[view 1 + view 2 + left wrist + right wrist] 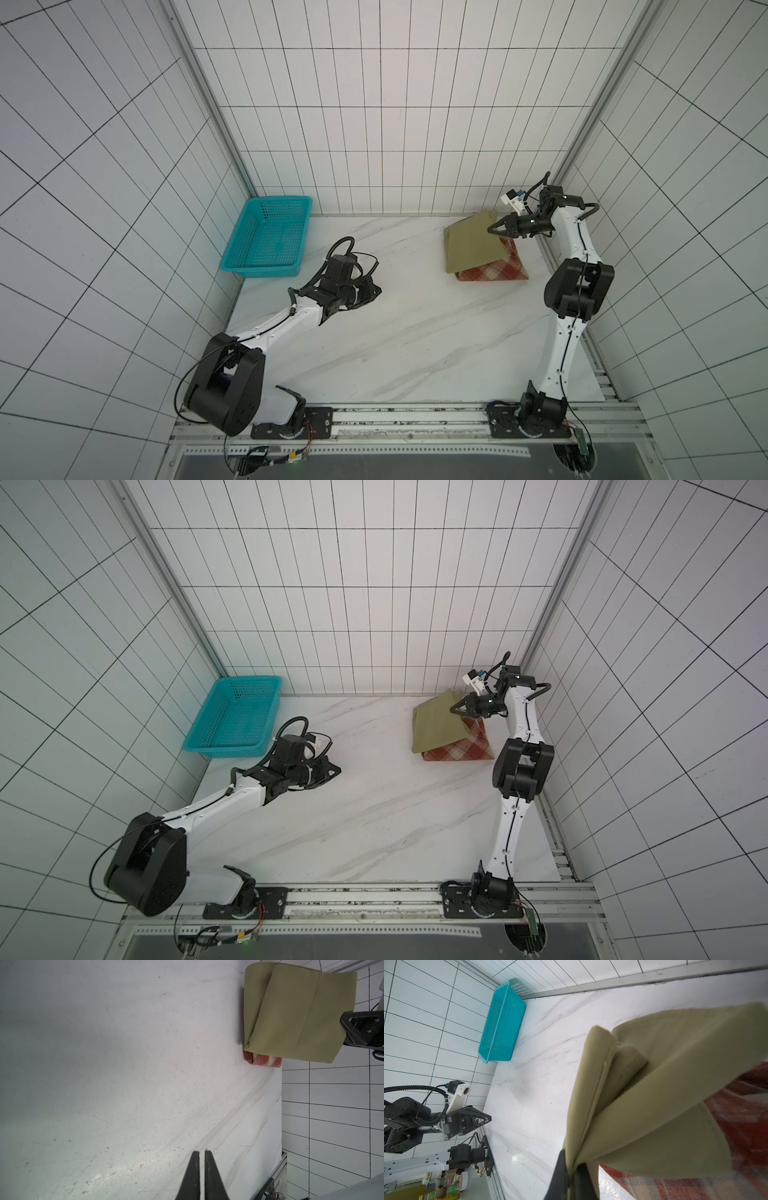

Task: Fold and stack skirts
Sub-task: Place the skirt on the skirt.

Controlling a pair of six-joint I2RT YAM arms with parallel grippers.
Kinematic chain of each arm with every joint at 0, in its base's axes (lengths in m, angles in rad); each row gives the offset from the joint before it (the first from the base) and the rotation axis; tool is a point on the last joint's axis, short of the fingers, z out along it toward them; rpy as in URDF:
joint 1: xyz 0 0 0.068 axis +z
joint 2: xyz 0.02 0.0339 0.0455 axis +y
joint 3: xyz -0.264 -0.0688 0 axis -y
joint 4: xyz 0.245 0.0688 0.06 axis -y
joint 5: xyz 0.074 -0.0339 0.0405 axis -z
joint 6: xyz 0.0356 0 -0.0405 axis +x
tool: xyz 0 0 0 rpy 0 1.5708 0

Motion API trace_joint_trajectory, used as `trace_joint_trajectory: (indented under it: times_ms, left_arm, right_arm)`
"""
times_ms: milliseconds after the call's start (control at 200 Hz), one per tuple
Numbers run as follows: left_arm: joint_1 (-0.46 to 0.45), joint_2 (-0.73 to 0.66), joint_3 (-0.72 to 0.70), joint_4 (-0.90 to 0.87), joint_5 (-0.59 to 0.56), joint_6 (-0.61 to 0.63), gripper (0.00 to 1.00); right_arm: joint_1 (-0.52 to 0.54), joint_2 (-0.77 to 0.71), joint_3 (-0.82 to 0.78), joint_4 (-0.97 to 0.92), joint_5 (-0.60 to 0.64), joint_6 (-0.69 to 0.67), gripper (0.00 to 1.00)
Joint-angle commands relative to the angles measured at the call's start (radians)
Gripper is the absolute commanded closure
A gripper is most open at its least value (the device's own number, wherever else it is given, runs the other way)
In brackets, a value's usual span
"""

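Note:
The folded olive-khaki skirt (471,245) (440,725) (295,1014) (654,1105) hangs over the folded rust-red and cream plaid skirt (498,272) (461,750) (264,1061) (741,1118) at the table's far right. My right gripper (492,227) (454,708) (572,1165) is shut on the olive skirt's right edge and holds that side lifted. Its layers fan out from the jaws in the right wrist view. My left gripper (376,291) (336,769) (202,1152) is shut on nothing, low over bare table left of centre, far from the skirts.
A teal perforated basket (266,237) (232,715) (500,1028) stands at the far left corner against the wall. Tiled walls close in the white marble table (395,332) on three sides. A metal rail (415,419) runs along the front edge.

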Motion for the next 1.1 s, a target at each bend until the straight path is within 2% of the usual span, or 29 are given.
trace_joint_trajectory:
  times_ms: [0, 150, 320, 470, 829, 1099]
  left_arm:
    - [0.003, -0.002, 0.023, 0.012, -0.020, -0.010, 0.91]
    - [0.003, -0.004, 0.017, 0.015, -0.028, -0.014, 0.91]
    - [0.003, -0.005, 0.020, 0.016, -0.023, -0.018, 0.91]
    - [0.003, -0.014, 0.018, 0.010, -0.026, -0.016, 0.91]
    - [0.002, -0.011, 0.026, 0.008, -0.022, -0.022, 0.91]
    - [0.001, -0.006, 0.027, 0.002, -0.027, -0.023, 0.91]
  right_arm:
    - [-0.024, -0.020, 0.072, -0.017, -0.071, -0.032, 1.00]
    - [-0.033, -0.035, 0.068, -0.020, -0.113, -0.041, 1.00]
    - [-0.044, -0.057, 0.041, -0.006, -0.095, -0.033, 1.00]
    - [-0.056, -0.051, 0.012, 0.009, -0.039, -0.006, 1.00]
    - [-0.090, -0.016, 0.014, 0.025, 0.004, 0.021, 1.00]
    - [-0.094, 0.064, 0.029, 0.040, 0.110, 0.064, 1.00]
